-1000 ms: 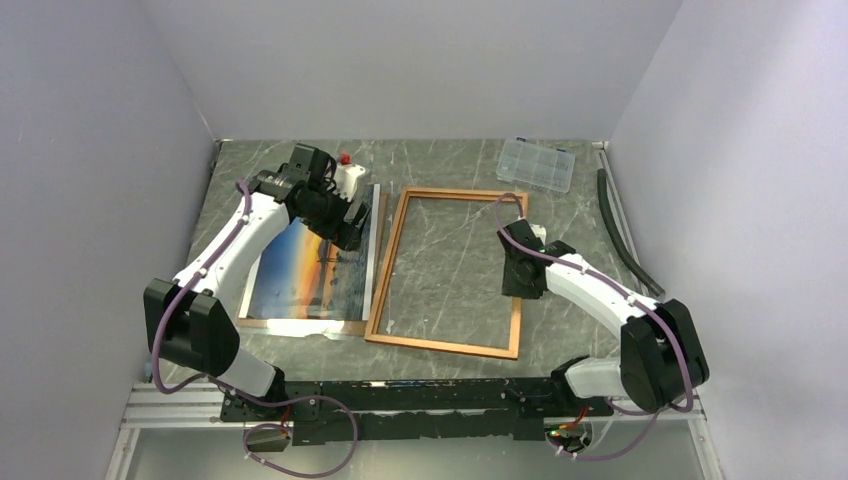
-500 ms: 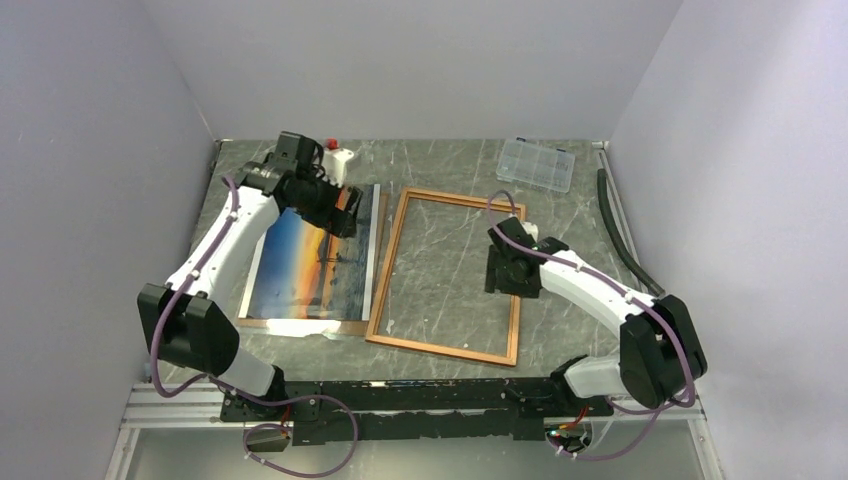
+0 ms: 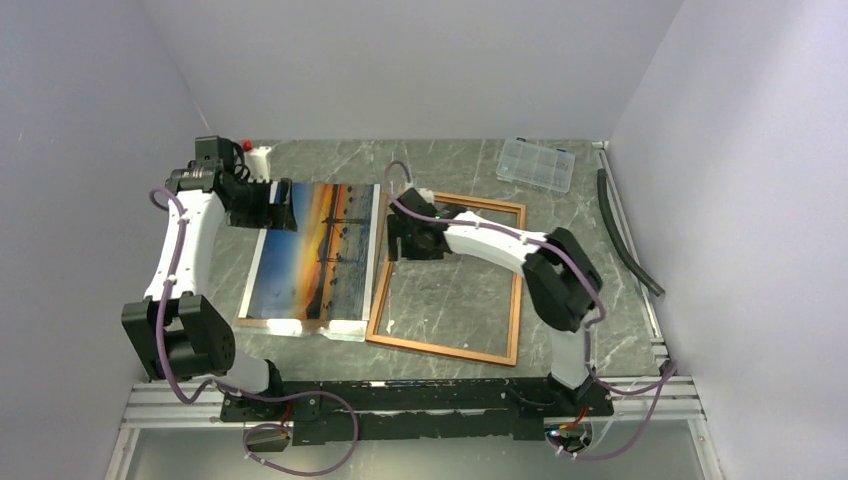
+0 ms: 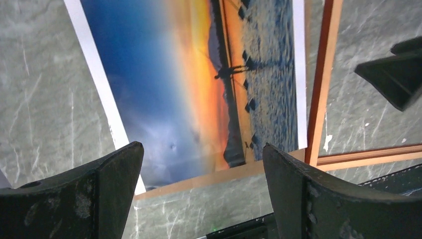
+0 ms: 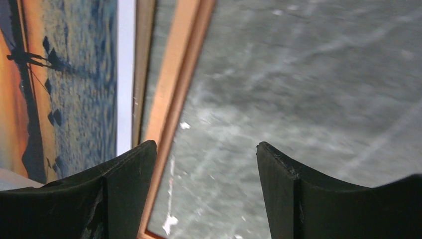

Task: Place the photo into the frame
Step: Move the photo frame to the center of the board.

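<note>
The photo (image 3: 318, 250), an orange sunset print, lies face up on a brown backing board (image 3: 262, 322), left of the frame (image 3: 445, 347). The frame lies flat on the table with marble showing through it. My left gripper (image 3: 277, 205) hovers open at the photo's far left corner. In the left wrist view the photo (image 4: 199, 84) and the frame's rail (image 4: 321, 84) lie beyond my empty left gripper (image 4: 201, 149). My right gripper (image 3: 405, 240) is open over the frame's left rail near its far corner. In the right wrist view the rail (image 5: 181, 94) passes under the left finger (image 5: 124, 189), beside the photo (image 5: 74, 74).
A clear plastic compartment box (image 3: 537, 163) sits at the back right. A black strip (image 3: 625, 230) runs along the right wall. A small white piece with a red part at the back left belongs to my left wrist. White glare shows at the board's near edge.
My left arm has swung left off the photo's middle to its far left corner. My right arm has crossed from the frame's right rail to its left rail, and its jaws have widened.
</note>
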Controlling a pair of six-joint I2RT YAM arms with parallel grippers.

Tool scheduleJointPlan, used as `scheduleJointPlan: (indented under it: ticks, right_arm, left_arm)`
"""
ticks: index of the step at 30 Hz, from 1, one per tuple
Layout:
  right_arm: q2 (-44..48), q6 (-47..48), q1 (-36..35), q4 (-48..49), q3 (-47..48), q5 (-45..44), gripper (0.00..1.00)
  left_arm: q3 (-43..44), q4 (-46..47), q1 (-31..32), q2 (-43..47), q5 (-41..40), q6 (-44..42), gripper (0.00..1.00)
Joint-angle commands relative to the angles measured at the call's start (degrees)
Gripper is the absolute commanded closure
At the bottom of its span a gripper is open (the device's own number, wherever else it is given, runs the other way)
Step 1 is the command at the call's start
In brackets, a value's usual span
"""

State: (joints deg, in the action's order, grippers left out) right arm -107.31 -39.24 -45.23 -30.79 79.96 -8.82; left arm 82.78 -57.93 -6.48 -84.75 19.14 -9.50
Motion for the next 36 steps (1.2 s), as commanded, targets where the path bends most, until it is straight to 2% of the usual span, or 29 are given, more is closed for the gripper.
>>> scheduleJointPlan:
  ticks: [1,6,12,16,26,33,36]
  right_arm:
    - [-6.23,0.34,-1.86,3.27,6.92,3.45,0.22]
    - [-10.04,-0.08,-2.43,4.88,8.69,5.10,0.22]
    - [-14.26,1.39,-3.47,3.40,11.14,2.61,0.22]
    - [-15.51,2.54,-3.82,2.88,10.92,1.22,0.28]
    - [-10.58,8.27,-3.99,2.01,4.63,-1.87,0.53]
    - [-8.13,11.31,-3.94,1.52,1.96,-2.30,0.54]
    - [-6.87,10.81,-3.98,0.79,1.93,-3.43,0.52]
  left_arm:
    - [-3.40,-1.53,-2.03,5.01,-0.55,-2.03,0.05]
    - [-5.41,-2.52,-3.44,5.47,-2.52,-3.52,0.05]
    - [-6.20,-2.02,-4.96,6.41,-2.46,-4.05,0.05]
    - [-7.03,-1.06,-5.83,7.09,-3.30,-4.67,0.05]
    - [-8.65,0.20,-9.12,5.14,-2.13,-5.94,0.05]
    - [-8.98,0.86,-10.67,4.62,-2.18,-7.30,0.05]
    - [-8.77,1.02,-10.86,4.37,-3.42,-7.89,0.05]
